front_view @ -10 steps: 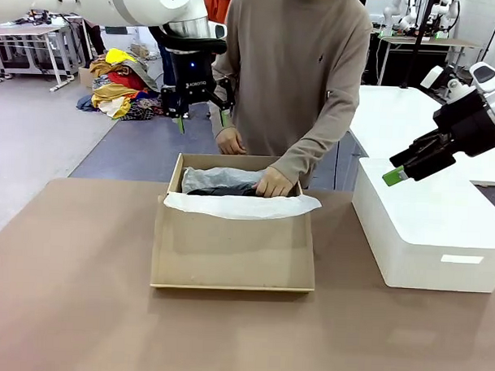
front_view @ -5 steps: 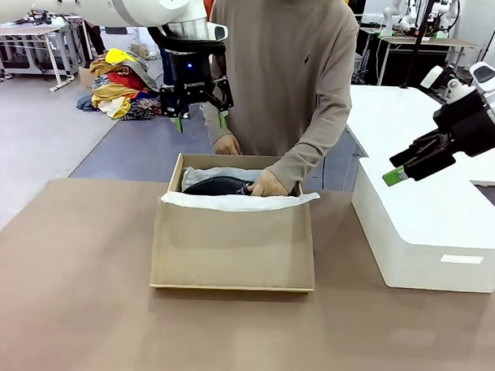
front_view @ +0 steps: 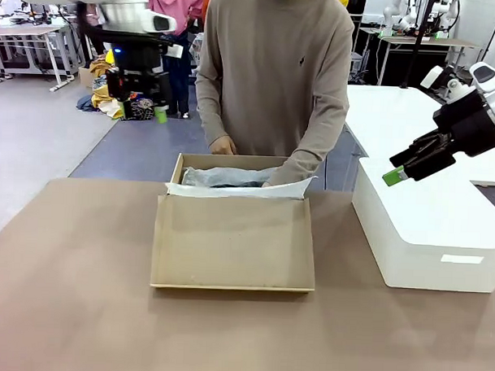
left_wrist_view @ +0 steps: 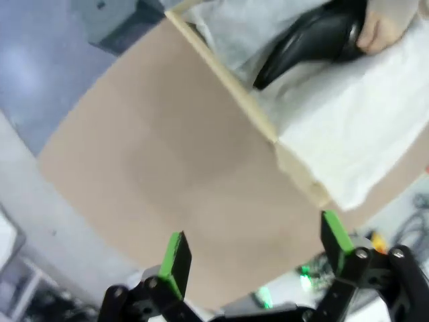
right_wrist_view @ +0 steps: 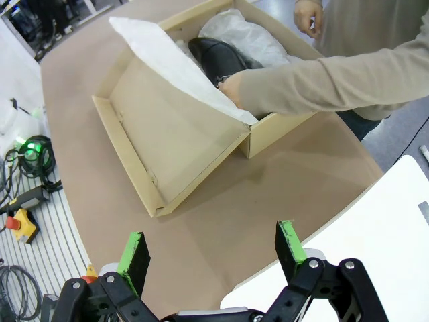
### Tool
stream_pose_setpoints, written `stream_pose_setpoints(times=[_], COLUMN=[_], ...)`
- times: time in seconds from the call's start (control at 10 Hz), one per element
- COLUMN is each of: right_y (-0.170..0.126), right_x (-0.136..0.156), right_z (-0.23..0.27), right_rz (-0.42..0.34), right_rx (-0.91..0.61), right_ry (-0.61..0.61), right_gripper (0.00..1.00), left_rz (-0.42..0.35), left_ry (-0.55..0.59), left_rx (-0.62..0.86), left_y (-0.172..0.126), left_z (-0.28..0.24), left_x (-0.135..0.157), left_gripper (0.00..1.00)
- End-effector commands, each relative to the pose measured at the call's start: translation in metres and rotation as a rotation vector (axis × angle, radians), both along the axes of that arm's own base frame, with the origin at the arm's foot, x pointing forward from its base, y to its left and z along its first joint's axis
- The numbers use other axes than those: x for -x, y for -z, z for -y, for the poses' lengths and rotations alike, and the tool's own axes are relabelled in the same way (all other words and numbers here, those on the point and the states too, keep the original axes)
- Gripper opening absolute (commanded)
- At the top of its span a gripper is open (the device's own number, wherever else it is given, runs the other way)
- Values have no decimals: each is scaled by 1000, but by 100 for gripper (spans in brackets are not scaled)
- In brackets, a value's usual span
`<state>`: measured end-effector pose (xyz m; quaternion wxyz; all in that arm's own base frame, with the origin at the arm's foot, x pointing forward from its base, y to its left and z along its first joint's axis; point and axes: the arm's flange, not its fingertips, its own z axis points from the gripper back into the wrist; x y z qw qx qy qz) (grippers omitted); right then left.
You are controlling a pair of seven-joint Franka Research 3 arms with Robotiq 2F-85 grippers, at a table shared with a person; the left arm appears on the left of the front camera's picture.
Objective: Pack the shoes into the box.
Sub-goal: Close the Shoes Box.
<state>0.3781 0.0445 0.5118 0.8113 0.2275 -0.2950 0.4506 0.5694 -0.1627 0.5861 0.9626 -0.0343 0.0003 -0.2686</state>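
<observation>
The box (front_view: pixel 233 242) sits at the far edge of the table (front_view: pixel 65 293). A black shoe (right_wrist_view: pixel 218 57) lies inside, and a person's hand (right_wrist_view: pixel 231 86) touches it. The left claw (left_wrist_view: pixel 255 235) and right claw (right_wrist_view: pixel 213 240) are wide open, holding nothing.

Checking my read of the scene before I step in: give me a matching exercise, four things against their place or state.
1 shoe
2 lid
3 white box
4 left gripper

a open, in the air
b in the box, under a hand
c on the robot's right
d folded open toward the robot

Pairs: 1-b, 2-d, 3-c, 4-a
</observation>
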Motion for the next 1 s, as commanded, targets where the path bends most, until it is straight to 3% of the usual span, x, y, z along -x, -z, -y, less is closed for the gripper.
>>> stream_pose_setpoints(times=[0.0, 0.2, 0.4, 0.5, 0.6, 0.9], right_y=[2, 2, 2, 2, 2, 2], right_x=[-3, -3, -3, -3, -3, -3], right_z=[0, 0, 0, 0, 0, 0], right_rz=[22, 22, 22, 22, 22, 22], right_rx=[-29, -29, -29, -29, -29, -29], right_ry=[-21, -21, -21, -21, -21, -21], right_gripper=[100, 100, 100, 100, 100, 100], left_rz=[1, 68, 59, 68, 81, 81], left_ry=[282, 576, 754, 783, 666, 666], left_rx=[37, 156, 108, 76, 96, 96], left_y=[12, 14, 20, 23, 12, 12], left_z=[-34, -63, -68, -67, -62, -62], left_x=[3, 2, 2, 3, -11, -11], left_gripper=[100, 100, 100, 100, 100, 100])
